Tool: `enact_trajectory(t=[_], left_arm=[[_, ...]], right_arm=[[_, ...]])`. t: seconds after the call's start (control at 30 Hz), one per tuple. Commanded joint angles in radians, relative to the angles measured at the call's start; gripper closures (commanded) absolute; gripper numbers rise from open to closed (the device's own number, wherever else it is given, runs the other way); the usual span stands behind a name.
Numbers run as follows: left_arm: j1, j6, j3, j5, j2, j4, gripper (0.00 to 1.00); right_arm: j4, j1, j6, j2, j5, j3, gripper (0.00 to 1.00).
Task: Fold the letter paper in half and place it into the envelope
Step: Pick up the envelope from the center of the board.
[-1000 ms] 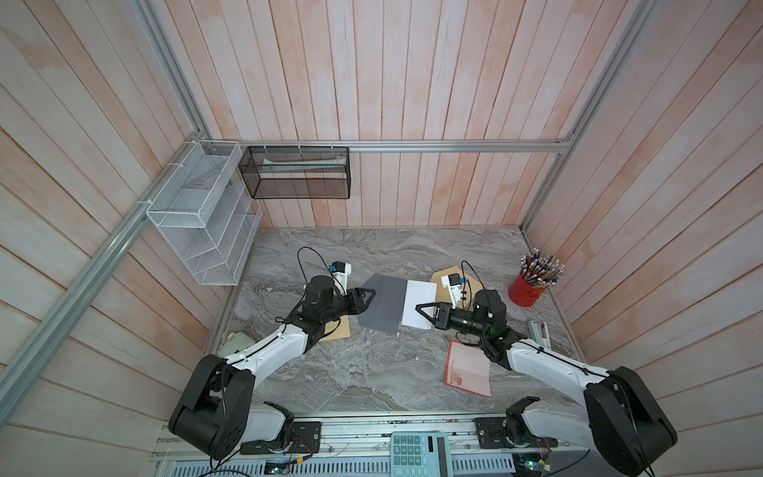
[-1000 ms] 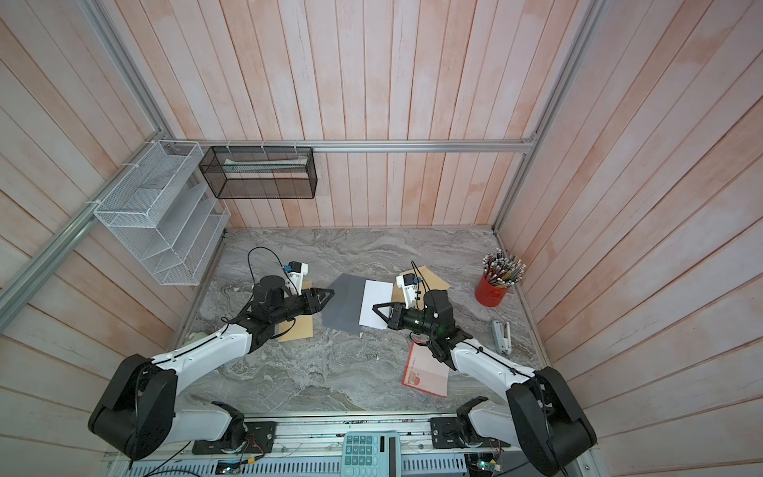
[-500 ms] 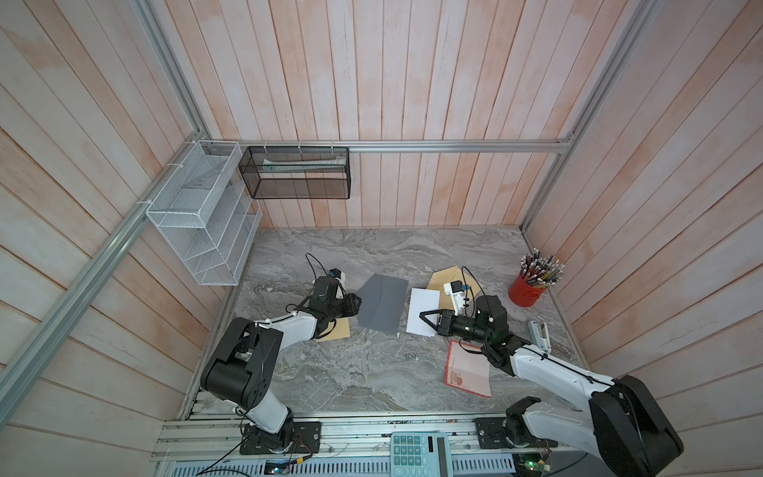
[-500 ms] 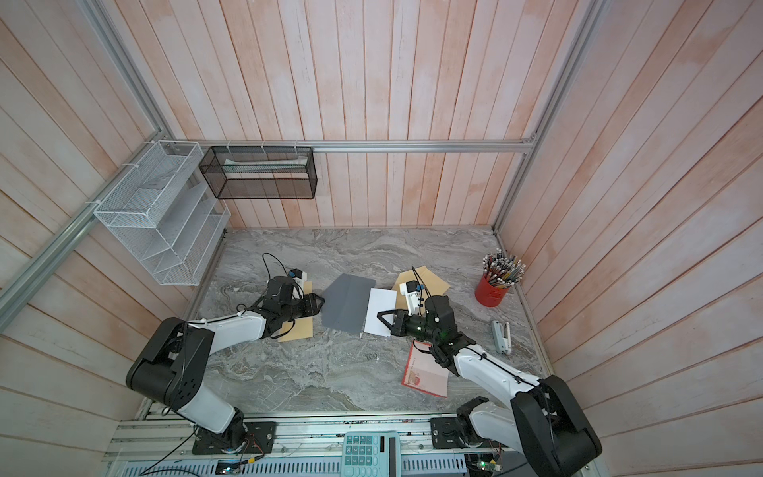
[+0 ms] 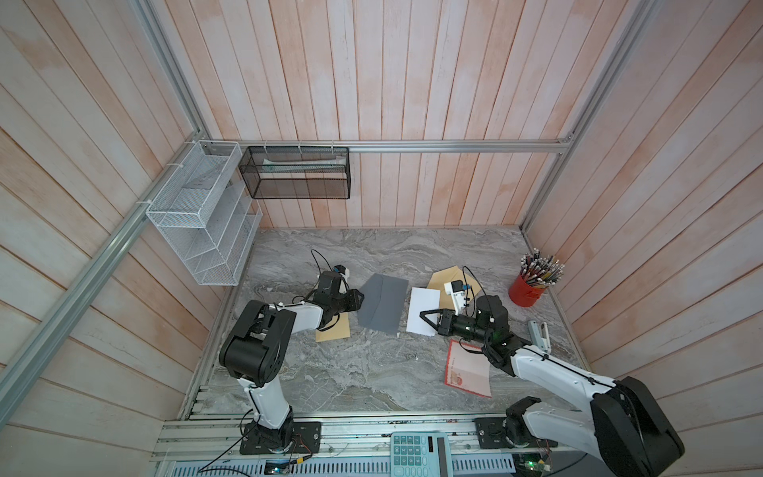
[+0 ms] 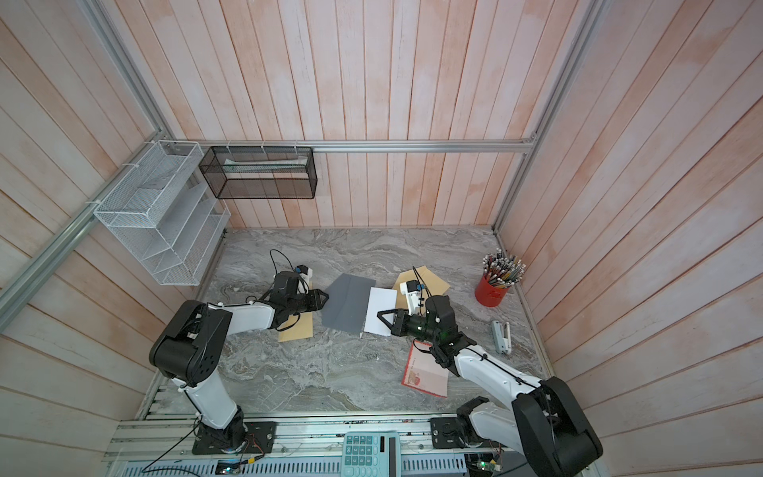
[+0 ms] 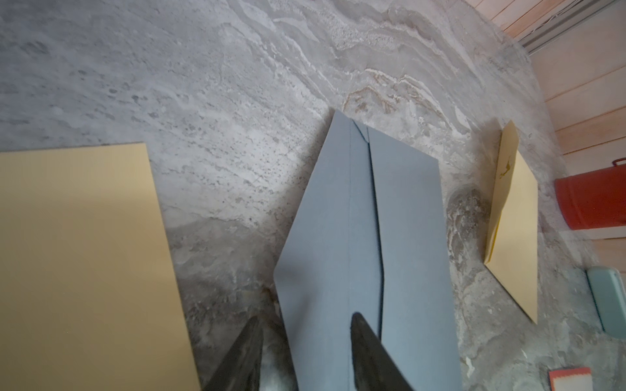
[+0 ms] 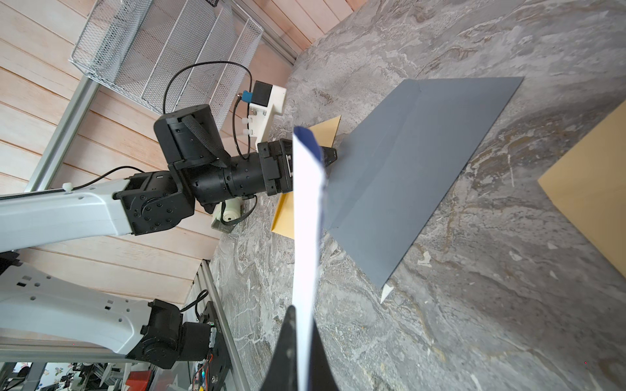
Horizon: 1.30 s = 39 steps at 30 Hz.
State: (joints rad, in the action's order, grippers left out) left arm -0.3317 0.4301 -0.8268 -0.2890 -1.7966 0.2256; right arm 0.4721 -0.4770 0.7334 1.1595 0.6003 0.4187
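Now ease the folded letter paper (image 5: pixel 422 301), pinched by one edge in the fully closed right hand (image 8: pixel 302 315), toward the grey envelope (image 5: pixel 382 303) lying flat on the surface (image 5: pixel 351 371) just beside it. Steady the envelope with the left hand (image 7: pixel 306 318), jaws partly apart astride its near edge, seemingly gripping nothing. Aim the leading edge low under the flap and avoid buckling.

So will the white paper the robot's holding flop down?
Probably only a little: the folded letter paper sticks out nearly straight from the right gripper. It looks thin and light, so fast moves might make it flutter. Pinched at one edge, it could slip.
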Motion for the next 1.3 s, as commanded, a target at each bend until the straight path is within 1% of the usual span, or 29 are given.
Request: enact_trajectory(t=[0.0, 0.4, 0.67, 0.8, 1.17, 1.23, 1.27], left_arm=[[0.005, -0.007, -0.003, -0.046, -0.017, 0.030, 0.56], [0.005, 0.050, 0.033, -0.167, -0.048, 0.086, 0.59], [0.005, 0.056, 0.038, -0.198, -0.058, 0.086, 0.60], [0.002, 0.071, 0.042, -0.224, -0.066, 0.101, 0.62], [-0.012, 0.059, 0.021, -0.246, -0.097, 0.101, 0.72], [-0.014, 0.059, 0.014, -0.256, -0.107, 0.100, 0.79], [-0.015, 0.059, 0.012, -0.262, -0.110, 0.103, 0.84]], right_arm=[[0.028, 0.003, 0.000, 0.001, -0.004, -0.015, 1.00], [0.059, 0.003, 0.007, 0.019, 0.007, -0.026, 1.00], [0.069, 0.003, 0.012, 0.025, 0.006, -0.025, 1.00], [0.072, 0.003, 0.015, 0.033, 0.010, -0.017, 1.00], [0.072, 0.003, 0.017, 0.042, 0.006, -0.013, 1.00], [0.075, 0.003, 0.015, 0.048, 0.010, -0.011, 1.00], [0.076, 0.003, 0.017, 0.052, 0.011, -0.010, 1.00]])
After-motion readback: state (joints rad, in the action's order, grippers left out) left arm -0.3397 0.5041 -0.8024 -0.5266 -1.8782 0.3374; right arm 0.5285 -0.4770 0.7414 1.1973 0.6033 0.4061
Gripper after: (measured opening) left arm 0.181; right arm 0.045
